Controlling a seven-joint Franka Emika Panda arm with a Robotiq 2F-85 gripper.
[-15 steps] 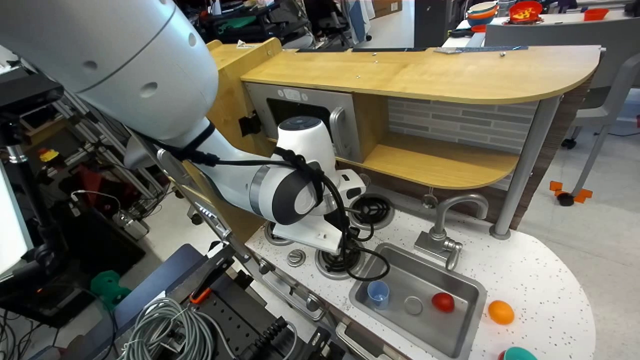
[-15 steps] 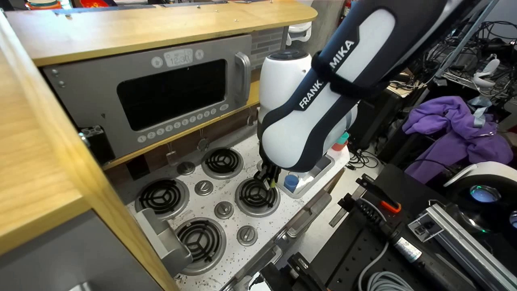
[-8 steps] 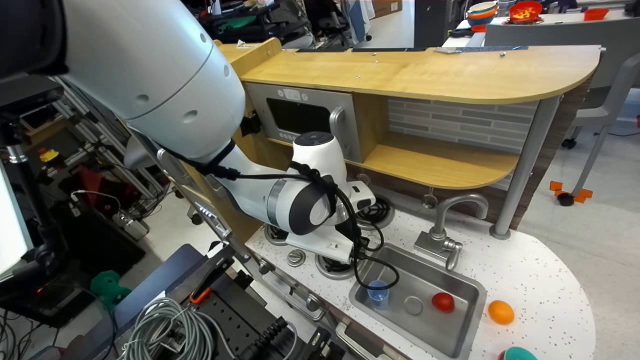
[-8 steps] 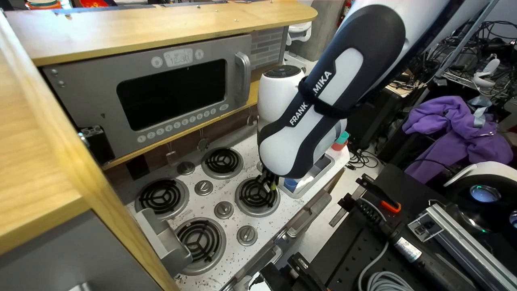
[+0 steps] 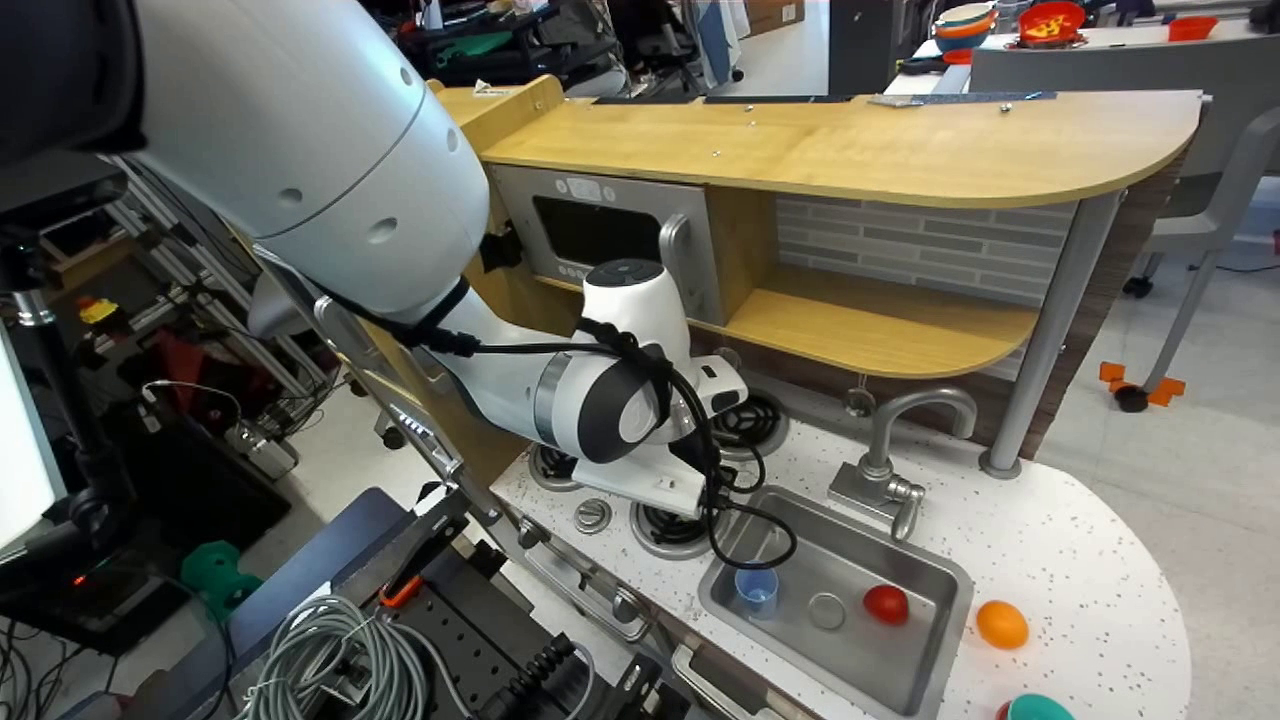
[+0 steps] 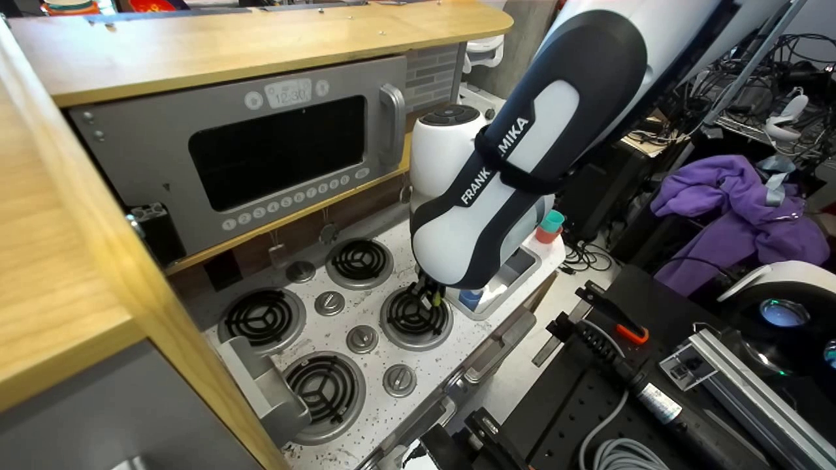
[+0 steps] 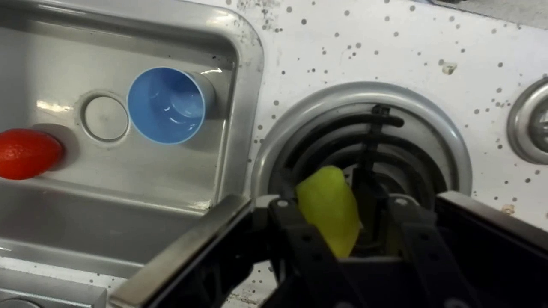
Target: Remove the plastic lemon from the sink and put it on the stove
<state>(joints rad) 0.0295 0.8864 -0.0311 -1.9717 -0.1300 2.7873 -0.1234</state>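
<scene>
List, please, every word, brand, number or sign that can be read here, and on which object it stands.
"FRANK": robot arm
"MIKA": same arm, past the strap
"12:30": display of the microwave
"1 2 3 4 5 6 7 8 9 0": microwave keys
Too small to read: oval key; round signs beside the display; white label on the black device; brown box label.

A wooden top (image 5: 840,145) is stretching over a shelf (image 5: 880,322) and a brick-look panel (image 5: 920,242); a post (image 5: 1052,330) is standing under the top's rounded end. A grey chair (image 5: 1205,237) is resting on pale floor (image 5: 1235,450). In both exterior views, a microwave (image 6: 281,150) is sitting below the top. Purple cloth (image 6: 751,222) is lying heaped.
</scene>
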